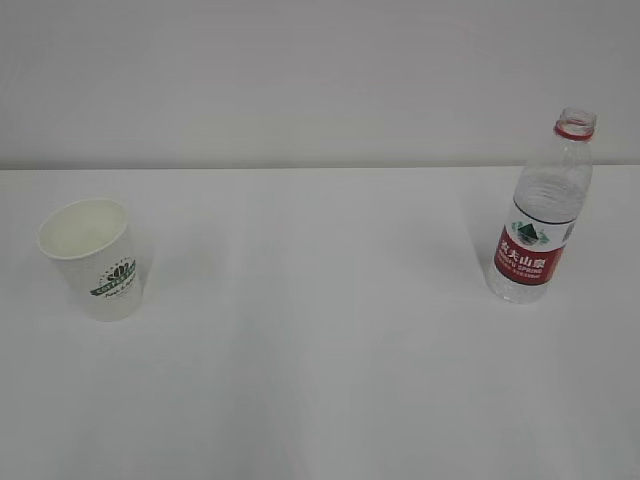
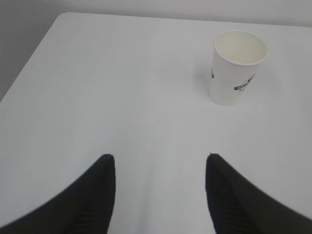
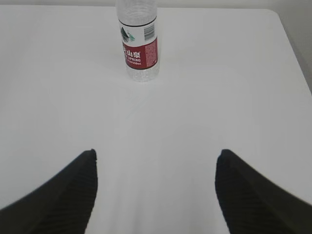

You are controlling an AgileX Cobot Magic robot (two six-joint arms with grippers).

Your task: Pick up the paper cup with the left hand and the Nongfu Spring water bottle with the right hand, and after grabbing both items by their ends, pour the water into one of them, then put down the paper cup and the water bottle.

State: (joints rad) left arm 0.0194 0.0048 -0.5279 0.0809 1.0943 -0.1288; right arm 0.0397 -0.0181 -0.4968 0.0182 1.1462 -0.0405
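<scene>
Nongfu Spring water bottle [image 1: 541, 215]: upright, desk's [image 1: 320, 380] right; uncapped, thin-walled, likely crushable; grip low.
Paper cup [image 1: 95, 258]: upright, desk's left; light, soft; grip base gently.
Left gripper [image 2: 160, 192], right gripper [image 3: 156, 192]: wide apart, empty.

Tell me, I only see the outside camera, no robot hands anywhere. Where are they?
Observer: The left wrist camera shows the left hand well above the table, its black fingers spread apart with nothing between them.
Operator: Is the cup close to it?
Observer: No. The paper cup stands upright ahead of the fingers and off to the right, untouched.
Operator: And the other hand?
Observer: The right hand is open too. The Nongfu Spring water bottle stands ahead of it, a little left of the middle, with bare table between.
</scene>
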